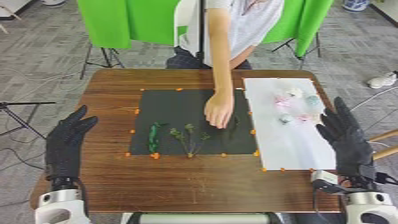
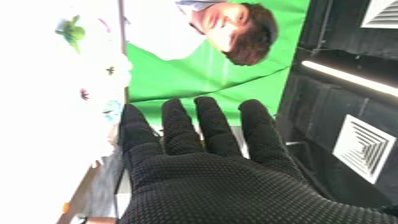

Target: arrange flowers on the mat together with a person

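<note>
In the head view, the left hand (image 1: pixel 67 145) is held over the table's left side, open. The right hand (image 1: pixel 348 137) stands open by the right edge of the white sheet; in the right wrist view the right hand (image 2: pixel 235 185) has its fingers straight. A dark mat (image 1: pixel 173 107) lies mid-table with green stems (image 1: pixel 191 138) and a darker green piece (image 1: pixel 154 138) near its front. A person's hand (image 1: pixel 219 109) reaches onto the mat's right part, beside a thin green stem (image 1: pixel 233 124). Pale pink, white and bluish flowers (image 1: pixel 286 101) lie on the white sheet (image 1: pixel 298 145).
Orange bits (image 1: pixel 155 155) mark the borders of the mat and sheet. The brown table (image 1: pixel 187 185) extends in front of them. Black stands (image 1: pixel 107 57) hold a green cloth (image 1: pixel 129 22) behind the table.
</note>
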You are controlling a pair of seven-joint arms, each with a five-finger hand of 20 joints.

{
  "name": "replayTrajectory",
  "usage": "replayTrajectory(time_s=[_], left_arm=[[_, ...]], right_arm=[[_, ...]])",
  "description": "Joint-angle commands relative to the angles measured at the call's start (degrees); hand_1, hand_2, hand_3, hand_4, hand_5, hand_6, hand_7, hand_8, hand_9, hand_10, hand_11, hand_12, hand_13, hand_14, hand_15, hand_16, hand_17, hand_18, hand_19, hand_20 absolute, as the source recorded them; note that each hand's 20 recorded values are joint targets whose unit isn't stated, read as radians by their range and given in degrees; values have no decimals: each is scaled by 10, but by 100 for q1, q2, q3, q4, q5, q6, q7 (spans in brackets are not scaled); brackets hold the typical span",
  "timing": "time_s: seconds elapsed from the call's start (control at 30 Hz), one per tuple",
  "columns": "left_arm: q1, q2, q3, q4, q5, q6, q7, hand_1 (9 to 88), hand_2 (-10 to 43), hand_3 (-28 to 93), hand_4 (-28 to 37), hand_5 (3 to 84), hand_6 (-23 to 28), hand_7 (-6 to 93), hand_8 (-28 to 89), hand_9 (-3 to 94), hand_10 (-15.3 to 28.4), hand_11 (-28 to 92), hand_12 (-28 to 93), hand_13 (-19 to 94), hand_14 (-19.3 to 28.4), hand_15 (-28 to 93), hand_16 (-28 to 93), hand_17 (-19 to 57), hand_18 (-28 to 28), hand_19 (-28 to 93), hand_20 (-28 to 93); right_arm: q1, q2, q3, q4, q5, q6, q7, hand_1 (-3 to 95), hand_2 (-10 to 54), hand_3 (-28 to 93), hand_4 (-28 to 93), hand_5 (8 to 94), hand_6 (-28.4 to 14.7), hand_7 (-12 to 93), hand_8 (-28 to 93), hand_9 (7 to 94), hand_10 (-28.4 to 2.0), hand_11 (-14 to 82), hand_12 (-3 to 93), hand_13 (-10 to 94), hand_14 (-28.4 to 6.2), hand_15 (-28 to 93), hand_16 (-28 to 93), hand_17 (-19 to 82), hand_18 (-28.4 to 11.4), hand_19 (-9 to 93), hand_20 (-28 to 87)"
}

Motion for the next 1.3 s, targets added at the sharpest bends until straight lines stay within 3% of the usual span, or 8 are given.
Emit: replayTrajectory(time_s=[0.03,0.5,0.73,0.9,0.93,1.0,1.2,1.3], left_arm=[[83,-57,-23,4,27,-54,-39,160,18,699,-283,495,33,104,-64,521,152,190,137,386,160,151,-14,85,97,85,154],[77,-74,0,17,39,-63,-37,165,16,696,-283,495,33,106,-64,520,152,191,138,386,161,154,-14,84,98,88,153],[37,-70,49,31,40,-77,-53,166,15,697,-283,495,33,106,-64,521,153,191,137,387,161,156,-14,83,99,89,153],[52,-80,75,29,42,-64,-71,168,15,697,-283,495,33,106,-65,521,152,192,139,389,162,159,-14,83,99,90,154],[52,-81,80,30,44,-62,-73,170,13,697,-283,495,33,106,-65,521,152,193,139,390,162,159,-14,83,99,91,154],[50,-86,90,33,35,-64,-54,174,10,697,-283,496,34,106,-64,522,153,193,139,392,163,161,-14,82,100,91,154],[46,-82,102,34,57,-72,-39,178,3,699,-283,495,33,106,-64,521,152,195,141,395,163,168,-13,82,101,92,154],[34,-88,117,37,65,-59,-56,181,1,699,-283,496,34,106,-64,522,152,197,141,395,166,171,-14,82,101,94,155]], right_arm=[[-320,-197,291,-72,-47,-234,-186,17,-95,680,-283,172,-10,11,-47,231,-134,-17,85,177,-132,-17,118,85,-168,20,154],[-431,-414,597,-47,-75,-638,-397,17,-95,677,-283,176,-11,8,-46,234,-135,-15,85,178,-131,-9,108,90,-169,21,157],[-406,-367,449,-75,-140,-354,-351,14,-95,684,-283,181,-13,9,-45,244,-139,-9,88,183,-132,-4,106,103,-168,20,161],[-357,-165,216,-156,-322,319,-240,62,-95,709,-280,218,-16,35,-51,295,-142,15,110,249,-136,44,117,168,-166,63,196],[-154,90,-100,-151,-415,738,16,77,-95,715,-277,227,-18,39,-54,307,-144,19,114,263,-137,54,118,178,-166,75,205],[-3,293,-239,-147,-657,981,197,104,-95,725,-267,261,-22,54,-61,341,-147,28,122,299,-138,79,119,202,-168,116,233],[327,1019,-792,-148,-2130,2251,853,226,-95,700,-246,386,-36,93,-78,514,-147,84,145,517,-144,157,128,359,-154,295,350],[481,1371,-995,-82,-2887,2533,1147,263,-95,680,-233,440,-38,105,-80,590,-150,124,154,610,-139,175,144,406,-152,381,401]])
